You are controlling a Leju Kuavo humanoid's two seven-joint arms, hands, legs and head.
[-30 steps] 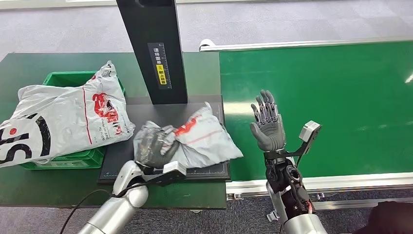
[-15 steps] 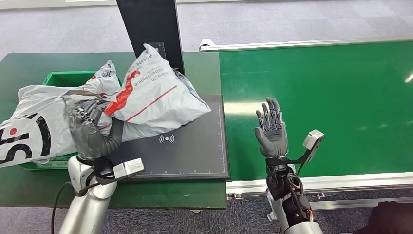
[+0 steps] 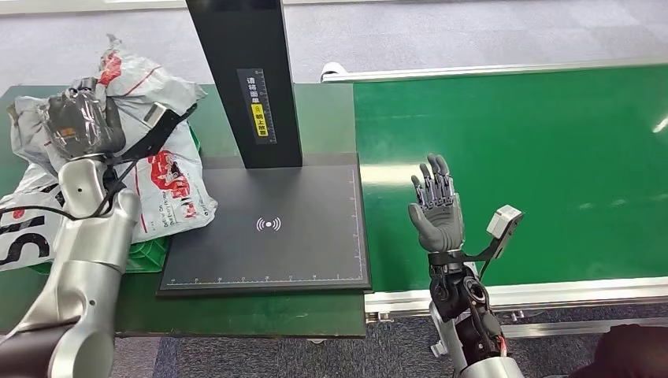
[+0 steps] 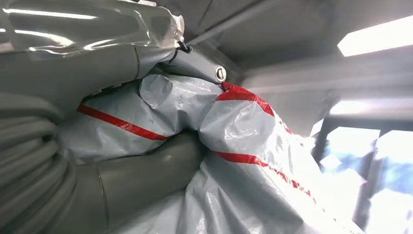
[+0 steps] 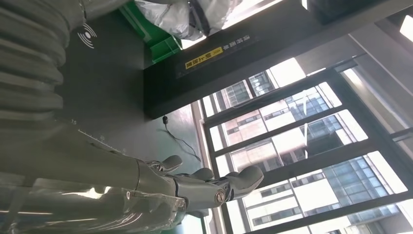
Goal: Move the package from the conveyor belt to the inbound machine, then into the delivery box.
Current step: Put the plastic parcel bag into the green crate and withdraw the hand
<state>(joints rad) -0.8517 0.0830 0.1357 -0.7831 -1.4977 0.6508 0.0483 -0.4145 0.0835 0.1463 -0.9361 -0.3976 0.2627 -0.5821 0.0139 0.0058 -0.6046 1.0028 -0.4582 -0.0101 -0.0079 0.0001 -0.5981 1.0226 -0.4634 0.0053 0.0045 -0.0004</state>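
Left hand [image 3: 75, 122] grips a crumpled grey plastic mailer with red stripes [image 3: 134, 79], raised above the green plastic crate [image 3: 154, 252].
Two grey mailers in all: the second [image 3: 169, 185], with red printing too small to read, lies across the crate. The black scanner pad [image 3: 268, 224] bears a wireless symbol; its black post [image 3: 248, 79] carries a yellow label. Right hand [image 3: 435, 211] is spread, holding nothing, over the green conveyor belt [image 3: 551, 157].

Hidden and cut-off parts
The green delivery box [image 3: 154, 253] lies mostly buried under grey mail bags; the lowest bag [image 3: 20, 236] is cut by the picture's edge, and the left hand [image 3: 75, 124] covers part of the held package [image 3: 134, 83].
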